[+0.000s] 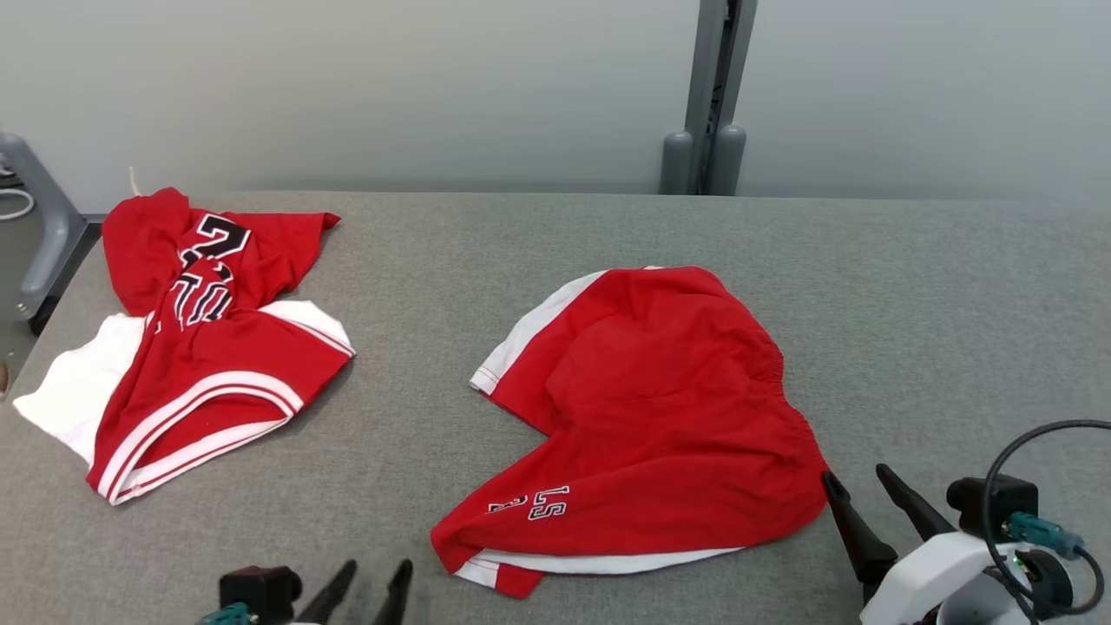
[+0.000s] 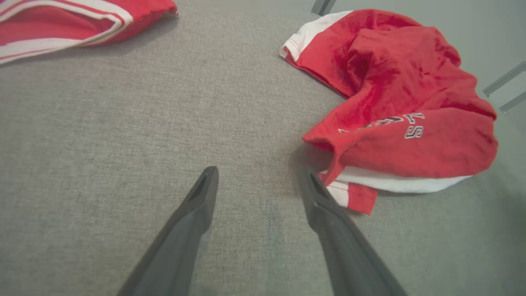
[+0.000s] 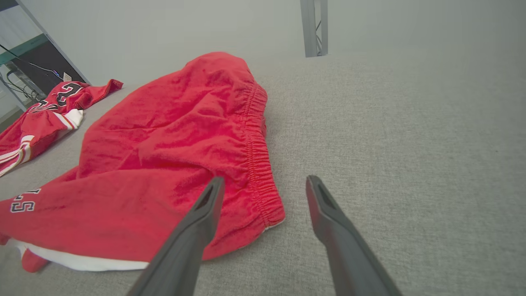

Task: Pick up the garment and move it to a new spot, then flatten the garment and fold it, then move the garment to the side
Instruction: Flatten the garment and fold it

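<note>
The garment, a pair of red shorts (image 1: pixel 660 408) with white side panels and lettering on one leg, lies crumpled in the middle of the grey table (image 1: pixel 911 304). My right gripper (image 1: pixel 855 476) is open just right of its elastic waistband. In the right wrist view the shorts (image 3: pixel 172 135) lie left of the open gripper (image 3: pixel 265 179), whose left finger overlaps the fabric left of the waistband. At the table's near edge my left gripper (image 1: pixel 378 569) is open. Its wrist view has the shorts' hem (image 2: pixel 394 82) just right of the open gripper (image 2: pixel 259 172), which holds nothing.
A second red garment, a jersey (image 1: pixel 208 347) with white trim and black numbers, lies bunched at the table's far left (image 2: pixel 61 24) (image 3: pixel 41 119). A grey post (image 1: pixel 712 95) rises behind the table. A grey frame (image 1: pixel 39 226) stands past the left edge.
</note>
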